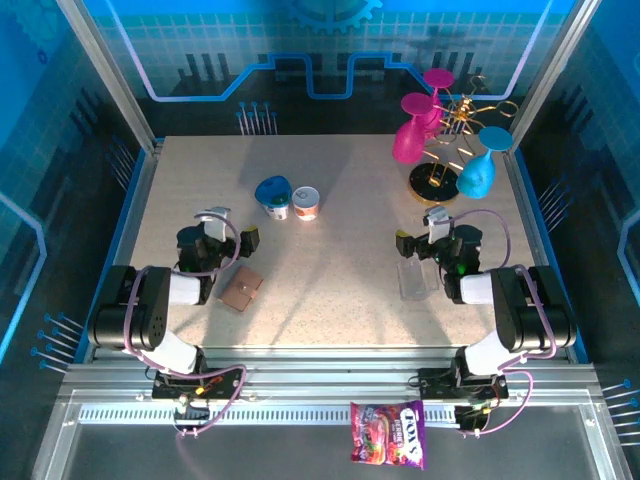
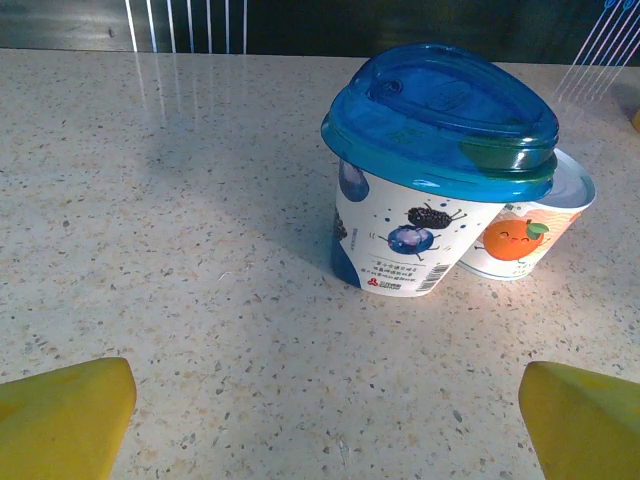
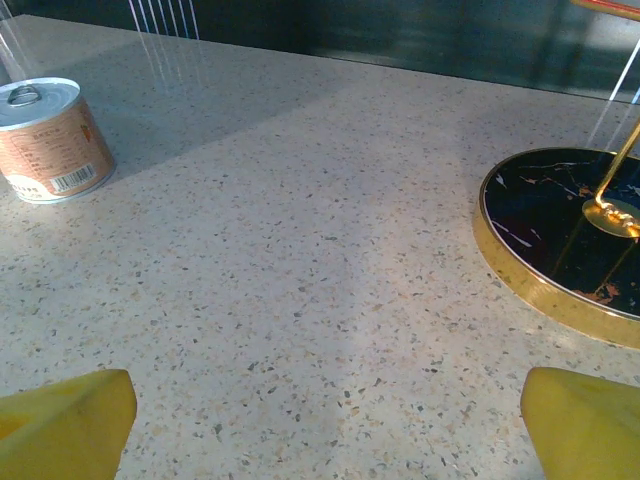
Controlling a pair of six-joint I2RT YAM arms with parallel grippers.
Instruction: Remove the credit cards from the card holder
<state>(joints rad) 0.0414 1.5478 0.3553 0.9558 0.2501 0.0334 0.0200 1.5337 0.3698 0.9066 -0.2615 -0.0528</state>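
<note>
Reach favours the left side: the closed wallet [image 1: 240, 289] lies slantwise on the table [image 1: 330, 290], just behind the left gripper [image 1: 247, 240], toward the bases. Both grippers gape wide; the right gripper [image 1: 402, 243] sits well apart from it.

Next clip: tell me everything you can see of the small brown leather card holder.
The small brown leather card holder is a flat, roughly square wallet with a faint line running across its top face. It looks closed and lies flat on the speckled beige table, turned at an angle, close beside the left arm. Only the table appears to touch it, and no cards stick out of it.
</note>
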